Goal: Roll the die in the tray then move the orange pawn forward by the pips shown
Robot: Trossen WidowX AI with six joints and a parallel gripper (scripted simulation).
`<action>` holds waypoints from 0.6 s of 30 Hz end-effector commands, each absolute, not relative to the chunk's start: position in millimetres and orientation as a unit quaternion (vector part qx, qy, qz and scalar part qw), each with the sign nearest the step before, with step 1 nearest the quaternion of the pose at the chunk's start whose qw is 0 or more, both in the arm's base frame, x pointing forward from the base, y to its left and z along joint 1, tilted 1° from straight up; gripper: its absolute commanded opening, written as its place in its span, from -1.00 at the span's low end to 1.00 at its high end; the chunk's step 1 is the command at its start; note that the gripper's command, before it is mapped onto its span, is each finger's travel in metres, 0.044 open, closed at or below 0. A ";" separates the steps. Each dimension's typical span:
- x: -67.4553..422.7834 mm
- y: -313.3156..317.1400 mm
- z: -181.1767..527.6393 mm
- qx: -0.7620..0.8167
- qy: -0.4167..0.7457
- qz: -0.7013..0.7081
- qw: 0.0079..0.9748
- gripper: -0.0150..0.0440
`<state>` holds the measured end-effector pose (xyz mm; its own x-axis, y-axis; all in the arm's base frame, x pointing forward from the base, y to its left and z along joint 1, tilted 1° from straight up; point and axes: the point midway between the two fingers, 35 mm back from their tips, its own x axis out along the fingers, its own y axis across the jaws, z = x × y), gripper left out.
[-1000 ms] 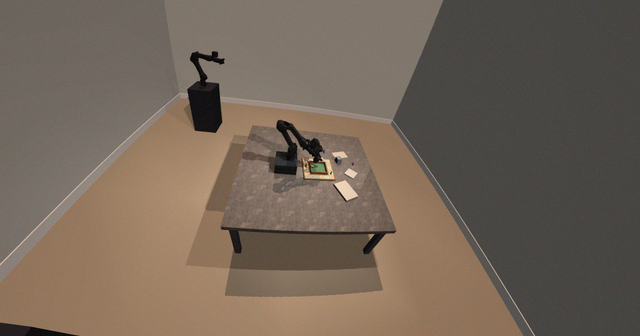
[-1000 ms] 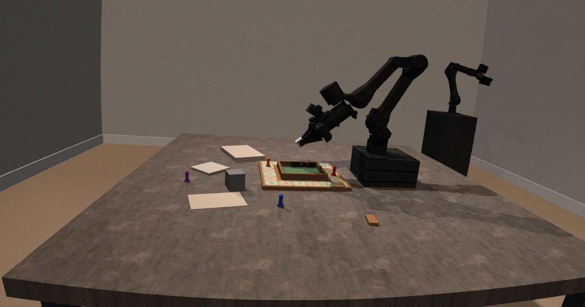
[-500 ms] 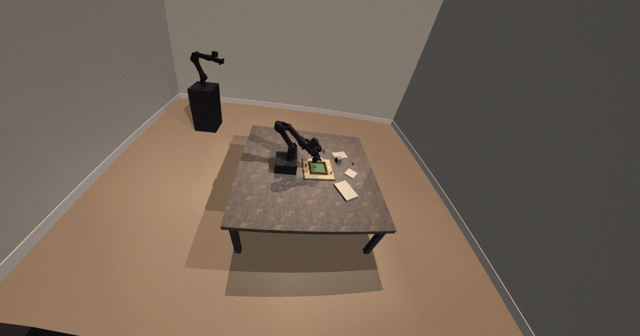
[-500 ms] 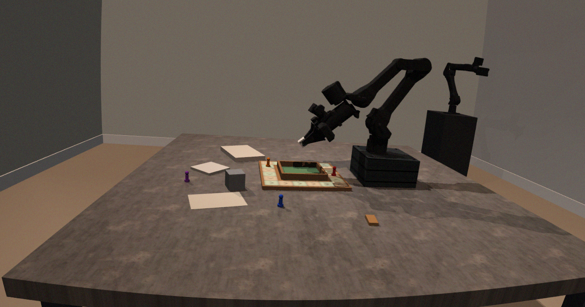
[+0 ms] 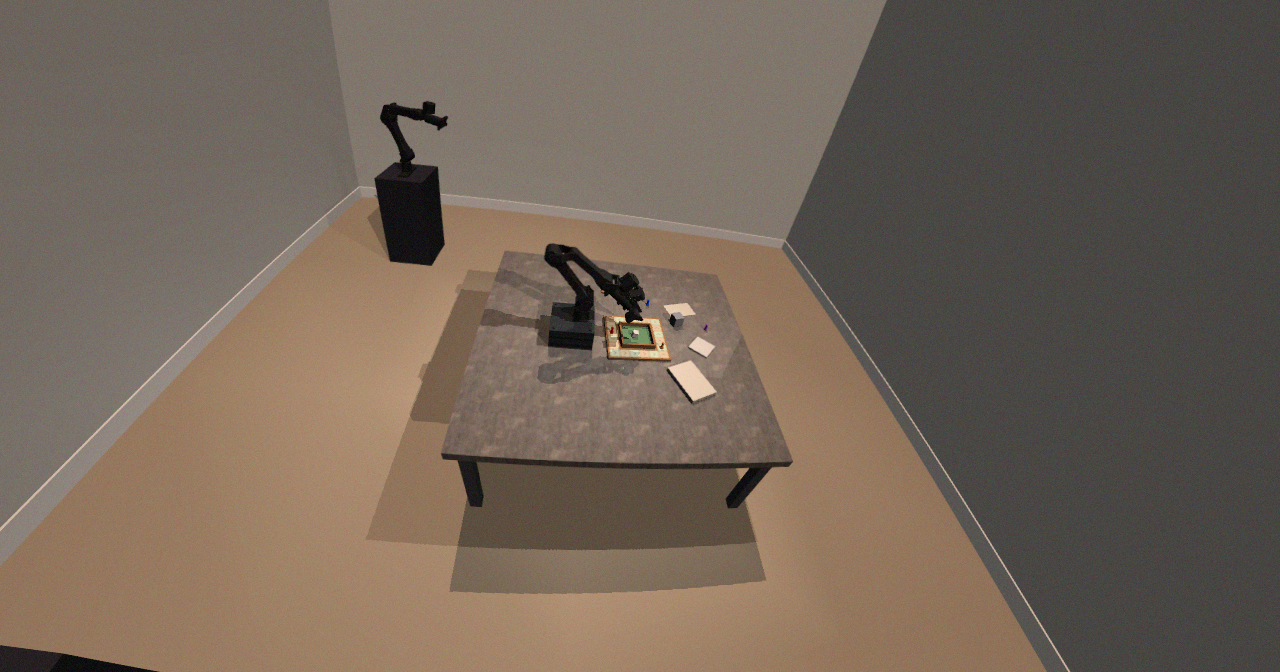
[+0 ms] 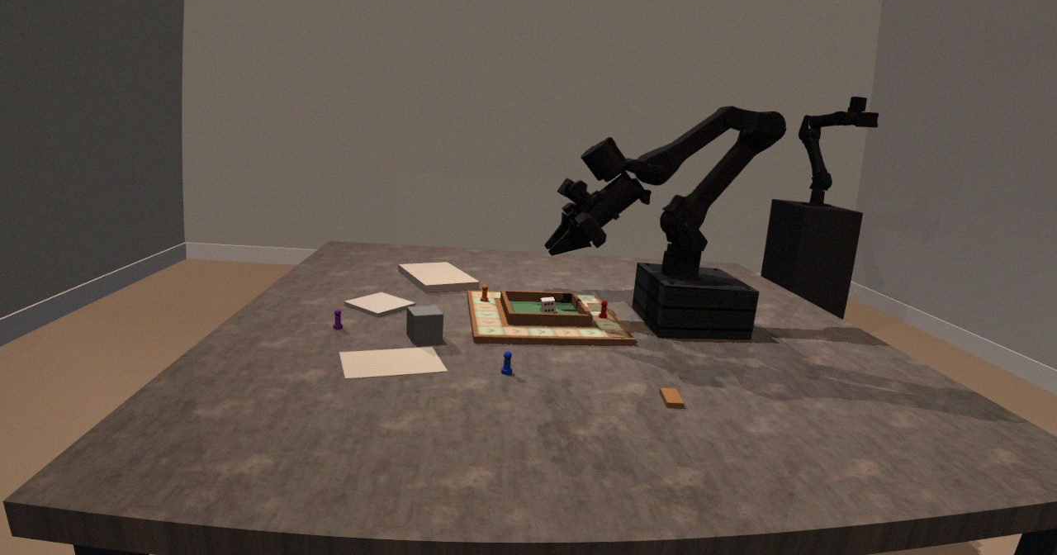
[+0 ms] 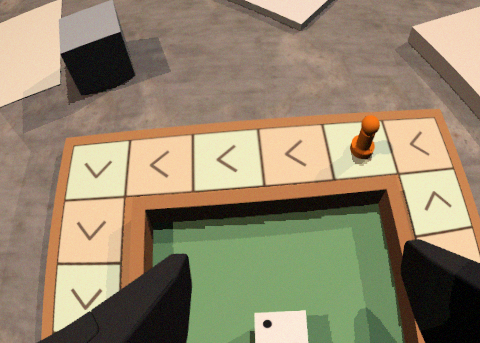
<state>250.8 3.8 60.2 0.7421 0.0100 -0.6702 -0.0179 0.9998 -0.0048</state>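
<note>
The white die rests in the green-floored tray. In the wrist view it is cut off by the lower edge; one pip shows, and its full top face is hidden. My gripper is open and empty, high above the tray. The orange pawn stands upright on the pale green square beside the far right corner square in the wrist view. Arrows along that row point left, then down the left side.
A red pawn stands on the board near the arm base. Off the board are a blue pawn, a purple pawn, a grey cube, an orange block and several pale flat slabs.
</note>
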 end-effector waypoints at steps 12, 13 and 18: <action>263.2 3.4 66.6 -0.005 0.525 0.004 0.851 1.00; 264.6 3.3 63.9 -0.005 0.546 0.004 0.838 1.00; 270.6 3.2 49.2 -0.005 0.649 0.003 0.761 1.00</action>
